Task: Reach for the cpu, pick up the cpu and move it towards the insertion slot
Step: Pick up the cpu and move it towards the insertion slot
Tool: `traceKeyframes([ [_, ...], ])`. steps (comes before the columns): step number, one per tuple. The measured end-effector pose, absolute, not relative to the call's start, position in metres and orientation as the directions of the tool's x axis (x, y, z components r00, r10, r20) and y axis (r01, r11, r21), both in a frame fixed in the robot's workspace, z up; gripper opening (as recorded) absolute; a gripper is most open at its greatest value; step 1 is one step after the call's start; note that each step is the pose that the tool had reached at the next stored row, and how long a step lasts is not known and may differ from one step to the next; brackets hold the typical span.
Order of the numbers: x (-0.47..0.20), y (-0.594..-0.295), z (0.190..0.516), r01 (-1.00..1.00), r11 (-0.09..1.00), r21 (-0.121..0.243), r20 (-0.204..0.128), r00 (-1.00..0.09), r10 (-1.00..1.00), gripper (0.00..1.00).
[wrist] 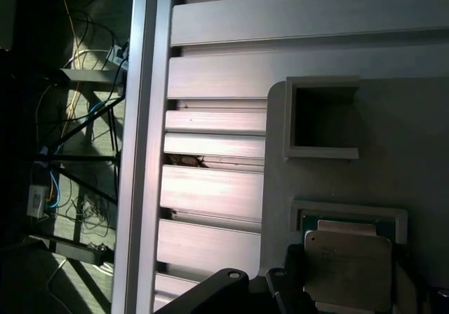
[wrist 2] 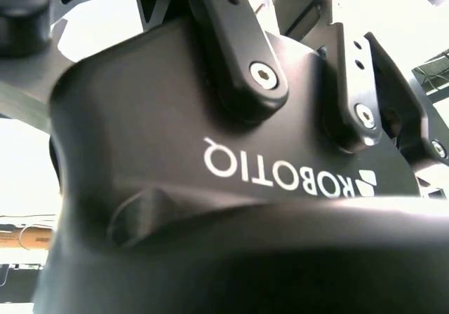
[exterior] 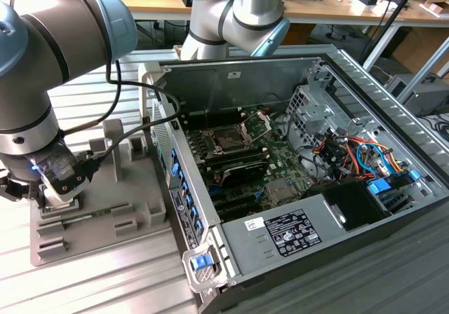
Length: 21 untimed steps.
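In the first wrist view the cpu [wrist: 347, 258], a small square chip with a whitish metal face, lies in a framed pocket of the grey tray [wrist: 414, 139]. My gripper [wrist: 347, 293] is right down at it. In the exterior view the gripper [exterior: 57, 196] hangs low over the tray [exterior: 133, 188] at the exterior view's left, and it covers the cpu there. The insertion slot [exterior: 228, 140], a dark square socket with a raised silver frame, sits on the motherboard inside the open computer case. The second wrist view looks onto the gripper's black housing [wrist 2: 175, 139].
The open computer case [exterior: 309, 69] has tall metal walls between the tray and the socket. Cables and a drive cage [exterior: 351, 153] crowd its far side. An empty square pocket [wrist: 323, 118] lies beside the cpu's pocket. The ribbed aluminium table [wrist: 217, 188] ends at an edge rail [wrist: 144, 146].
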<state>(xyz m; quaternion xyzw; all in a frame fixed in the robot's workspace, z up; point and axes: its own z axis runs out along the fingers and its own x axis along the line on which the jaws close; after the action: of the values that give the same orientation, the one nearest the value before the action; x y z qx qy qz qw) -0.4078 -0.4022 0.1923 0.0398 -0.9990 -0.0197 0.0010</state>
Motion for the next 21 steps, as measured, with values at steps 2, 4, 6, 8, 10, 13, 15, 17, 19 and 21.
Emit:
traceKeyframes([
  [2,-0.4078,-0.4022,0.2001,-0.079,0.996,0.045,0.000,-0.997,-0.080,0.55],
  [4,-0.4079,-0.4022,0.2004,-0.079,0.996,0.047,0.000,-0.997,-0.079,0.55],
  [6,-0.4079,-0.4022,0.2004,-0.079,0.996,0.047,0.000,-0.997,-0.079,0.55],
  [8,-0.4079,-0.4022,0.2005,-0.079,0.996,0.047,0.000,-0.997,-0.079,0.55],
  [10,-0.4079,-0.4022,0.2007,-0.079,0.996,0.047,0.000,-0.997,-0.079,0.55],
  [13,-0.4079,-0.4022,0.2013,-0.079,0.996,0.049,0.000,-0.997,-0.079,0.55],
  [15,-0.4079,-0.4022,0.2019,-0.079,0.996,0.051,-0.001,-0.997,-0.079,0.55],
  [17,-0.4079,-0.4022,0.2025,-0.079,0.995,0.052,-0.001,-0.997,-0.080,0.55],
  [19,-0.4079,-0.4022,0.2031,-0.079,0.995,0.053,-0.001,-0.997,-0.079,0.55],
  [21,-0.4079,-0.4022,0.2037,-0.079,0.995,0.055,-0.001,-0.997,-0.079,0.55],
])
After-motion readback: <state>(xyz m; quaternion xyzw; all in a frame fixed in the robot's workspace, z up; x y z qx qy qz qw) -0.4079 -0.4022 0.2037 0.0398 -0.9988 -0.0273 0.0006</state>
